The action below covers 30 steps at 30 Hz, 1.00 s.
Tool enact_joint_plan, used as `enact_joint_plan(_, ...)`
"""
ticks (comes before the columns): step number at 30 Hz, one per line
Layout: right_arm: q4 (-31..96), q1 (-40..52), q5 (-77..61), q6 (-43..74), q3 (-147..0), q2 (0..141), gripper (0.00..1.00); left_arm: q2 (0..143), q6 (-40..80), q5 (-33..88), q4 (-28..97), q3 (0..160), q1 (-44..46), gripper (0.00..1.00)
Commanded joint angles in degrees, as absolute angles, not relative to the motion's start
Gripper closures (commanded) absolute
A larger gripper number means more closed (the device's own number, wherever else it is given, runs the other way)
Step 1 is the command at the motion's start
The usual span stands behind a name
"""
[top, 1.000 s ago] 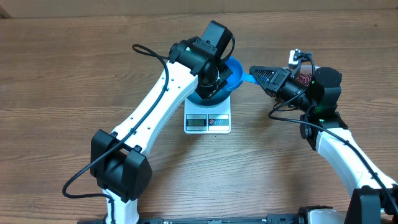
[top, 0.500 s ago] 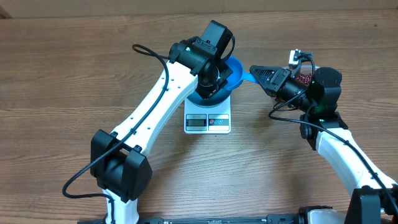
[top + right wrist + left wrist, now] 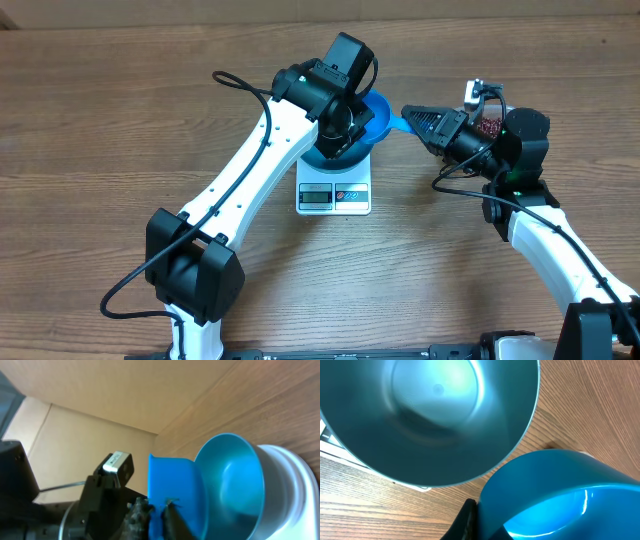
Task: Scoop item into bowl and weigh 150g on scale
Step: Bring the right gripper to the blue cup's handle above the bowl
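The blue bowl [image 3: 376,112] stands on the white scale [image 3: 334,195]. In the left wrist view the bowl [image 3: 435,420] shows only smooth blue inside. My left gripper [image 3: 340,135] hangs over the bowl. Its one visible finger [image 3: 468,519] lies against a bright blue curved surface [image 3: 560,500], and I cannot tell whether that surface is gripped. My right gripper [image 3: 408,117] is shut on the handle of a small blue scoop [image 3: 394,124], which reaches the bowl's right rim. In the right wrist view the gripper [image 3: 157,507] pinches the scoop [image 3: 175,485] beside the bowl [image 3: 230,485]. Red-brown beans [image 3: 489,127] show behind the right arm.
The left arm [image 3: 250,170] crosses the table from the front left to the scale. The right arm [image 3: 550,240] comes in from the front right and hides most of the beans' container. Bare wood lies around both arms.
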<state>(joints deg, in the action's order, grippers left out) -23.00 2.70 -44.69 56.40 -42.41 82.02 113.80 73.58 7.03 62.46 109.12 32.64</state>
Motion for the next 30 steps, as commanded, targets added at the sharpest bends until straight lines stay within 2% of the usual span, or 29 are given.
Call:
enact_joint_plan(1,-23.20,2.61,-45.28,55.90,-43.16,82.00,0.81,112.75,74.81,6.61,61.89,110.41,33.04,0.96)
enact_joint_plan(8,-23.18,2.61,-45.71,55.88,-43.16,82.00,0.78,112.75,74.81,6.61,61.19,110.41,33.06,0.96)
enact_joint_plan(16,-23.14,2.61,-46.09,55.86,-43.16,82.00,0.96,112.75,74.81,6.59,61.19,110.41,33.06,0.96)
enact_joint_plan(23,-23.11,2.61,-46.11,55.88,-43.16,82.00,0.96,112.77,74.81,6.59,61.21,110.41,33.04,0.95)
enact_joint_plan(25,-22.98,2.61,-46.11,55.88,-43.16,82.00,0.96,112.77,74.81,6.59,61.21,110.41,33.04,0.83)
enact_joint_plan(26,-22.96,2.61,-46.11,55.88,-43.16,82.00,0.96,112.77,74.81,6.55,61.21,110.41,33.04,0.71)
enact_joint_plan(27,-22.96,2.61,-46.11,55.86,-43.16,82.00,0.96,112.75,74.81,6.39,61.21,110.41,33.04,0.55)
enact_joint_plan(29,-22.96,2.61,-46.09,55.86,-43.16,82.00,0.96,112.75,74.78,6.13,61.23,110.41,33.04,0.11)
enact_joint_plan(30,-22.96,2.61,-46.09,55.83,-43.16,82.00,0.96,112.77,74.76,6.04,61.25,110.41,33.04,0.00)
